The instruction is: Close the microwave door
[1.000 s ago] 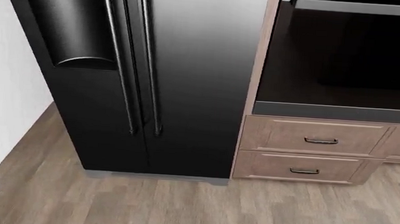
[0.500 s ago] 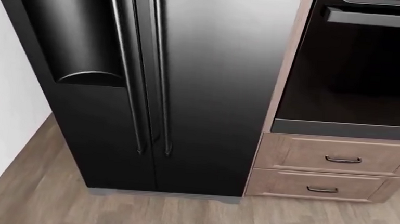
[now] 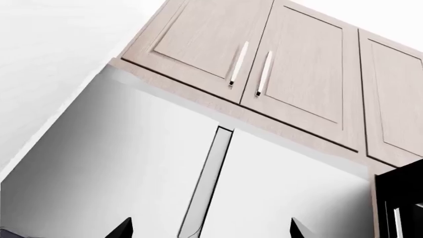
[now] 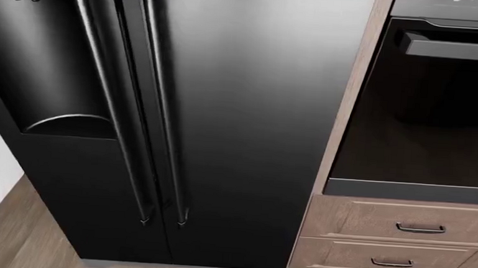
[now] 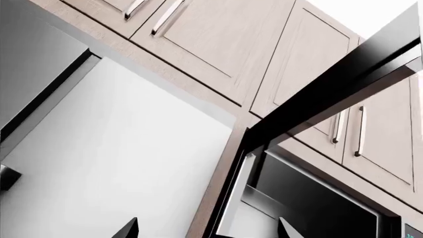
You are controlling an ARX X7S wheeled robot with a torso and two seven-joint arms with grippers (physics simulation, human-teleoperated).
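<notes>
Microwave door (image 5: 343, 74) is most visible in the right wrist view: a dark slab swung outward, its long edge running on a diagonal above the right hand (image 5: 208, 229), hanging out from the microwave (image 5: 310, 198) cavity set under the upper cabinets (image 5: 218, 44). Head view shows none of it, just the fridge (image 4: 223, 120), the wall oven (image 4: 431, 114) beside the fridge and the drawers (image 4: 407, 228) below the oven, so the microwave sits higher than that view reaches. Right hand: fingertips well apart, nothing between them, pointing up toward the door. Left hand (image 3: 210, 229): fingertips also apart and empty, aimed at the fridge top and the cabinets over it; only a dark edge of the microwave door shows at the frame's far side. My read is that the right arm is nearer, and the move means going up and pushing the door's free edge back toward the cavity.
</notes>
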